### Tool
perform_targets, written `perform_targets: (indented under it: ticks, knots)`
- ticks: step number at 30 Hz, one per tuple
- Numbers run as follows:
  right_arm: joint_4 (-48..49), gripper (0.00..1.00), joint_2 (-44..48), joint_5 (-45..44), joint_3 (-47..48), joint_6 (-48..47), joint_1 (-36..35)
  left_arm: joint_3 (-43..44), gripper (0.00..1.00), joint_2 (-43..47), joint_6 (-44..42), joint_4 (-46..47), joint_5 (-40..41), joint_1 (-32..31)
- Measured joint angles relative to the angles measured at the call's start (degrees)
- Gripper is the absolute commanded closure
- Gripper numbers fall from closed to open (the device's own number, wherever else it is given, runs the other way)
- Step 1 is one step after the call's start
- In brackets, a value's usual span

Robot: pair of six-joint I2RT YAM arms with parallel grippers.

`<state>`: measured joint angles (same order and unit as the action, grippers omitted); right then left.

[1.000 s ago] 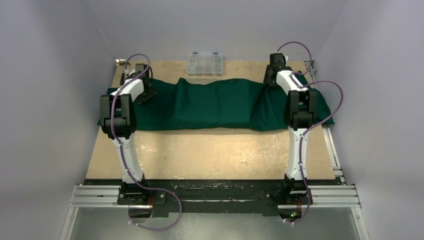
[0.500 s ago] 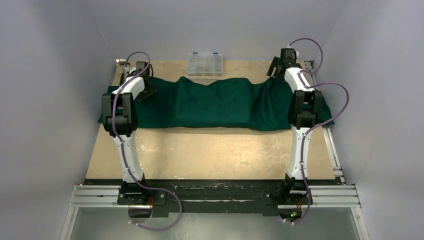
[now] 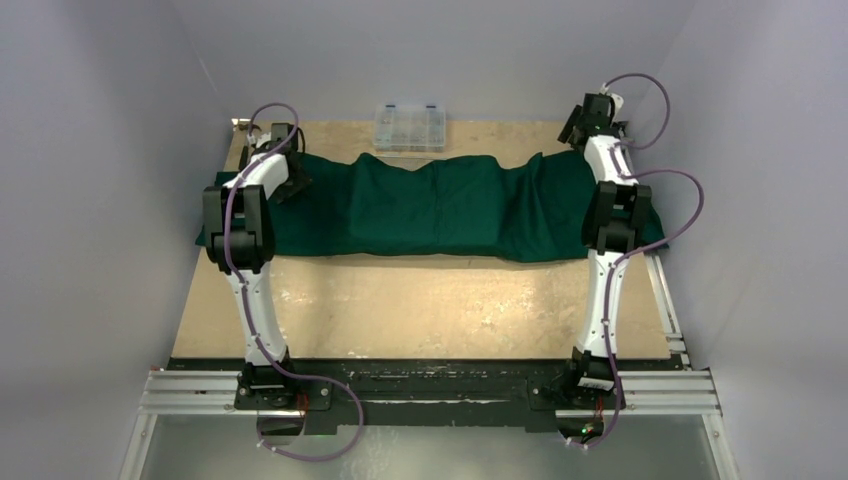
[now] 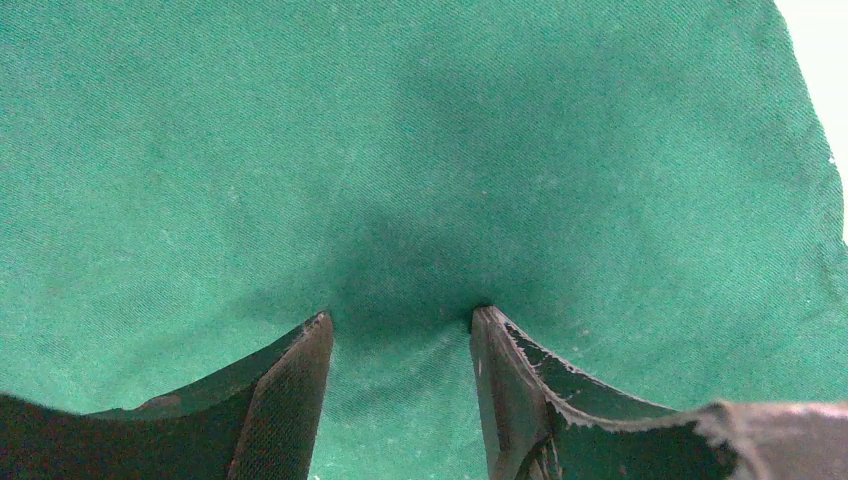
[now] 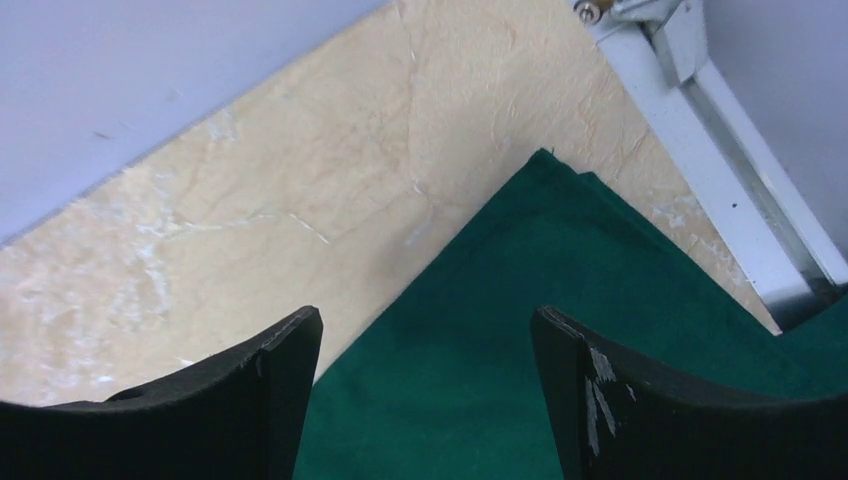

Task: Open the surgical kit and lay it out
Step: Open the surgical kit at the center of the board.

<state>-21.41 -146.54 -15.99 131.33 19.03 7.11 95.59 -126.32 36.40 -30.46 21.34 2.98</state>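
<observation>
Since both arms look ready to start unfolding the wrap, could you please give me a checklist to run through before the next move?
1. Left gripper open: ok, jaws apart over the cloth.
2. Right gripper open: ok, jaws apart.
3. Cloth corner in line with the right gripper: ok, it lies just ahead of the jaws.
4. Left fingers touching the cloth: ok, the tips rest on it.
5. Kit contents settled: cannot tell, the cloth covers them.
6. Box apart from both grippers: ok, it sits at the far edge between them.
</observation>
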Motion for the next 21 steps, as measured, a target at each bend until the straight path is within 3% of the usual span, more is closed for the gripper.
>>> perform_targets:
  ticks: [5,8,18,20,21]
  knots:
    - [-0.1,0.29,-2.9,0.5,0.0,-2.2,-0.1,0.0,0.48,0.0,0.0,0.0,0.1,0.0]
    - [0.5,0.4,-3.3,0.2,0.1,-3.3,-0.3,-0.1,0.48,0.0,0.0,0.2,0.1,0.0]
    - [1.2,0.41,-3.0,-2.8,-1.3,-4.2,-0.5,-0.7,0.48,0.3,0.0,0.8,0.3,0.0]
    - [1.5,0.97,-2.8,-2.8,-1.6,-4.2,-0.5,-0.7,0.48,0.3,0.0,0.9,0.4,0.0]
    - [1.6,1.0,-2.8,-2.7,-1.6,-4.5,-0.5,-0.7,0.48,0.3,0.0,1.0,0.4,0.0]
